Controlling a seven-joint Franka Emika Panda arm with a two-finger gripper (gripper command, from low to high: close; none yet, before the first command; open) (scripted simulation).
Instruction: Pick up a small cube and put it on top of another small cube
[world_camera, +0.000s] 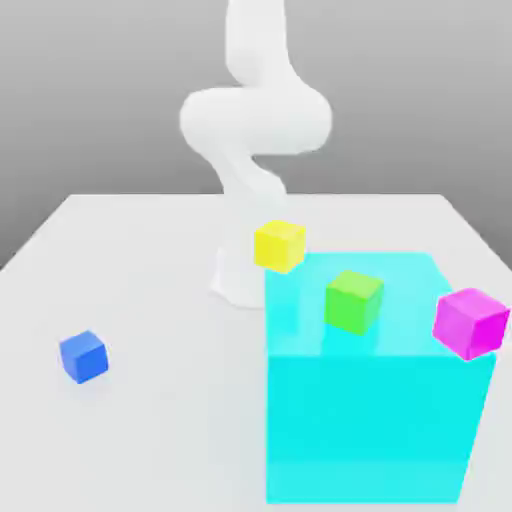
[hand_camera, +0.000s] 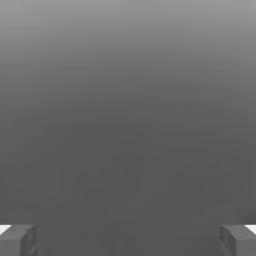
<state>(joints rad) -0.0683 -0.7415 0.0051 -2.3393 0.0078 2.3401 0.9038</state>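
A pale grey-white tabletop (world_camera: 150, 260) is stretching across the scene, its far edge running straight from the exterior view's left to its right. Behind it, a plain grey backdrop (world_camera: 90, 90) is rising, shading from lighter at the top to darker near the tabletop's edge. Soft, even light is falling, casting only faint shadows on the surface.

— Where's the small blue cube (world_camera: 83, 357)?
— Alone on the white desk (world_camera: 150, 250), toward the exterior view's left, well apart from the big cyan block (world_camera: 375, 400).
— And that block?
— A green cube (world_camera: 354, 301) sits on top; a magenta cube (world_camera: 470, 323) is at its right corner, a yellow cube (world_camera: 279, 245) by its far-left corner.
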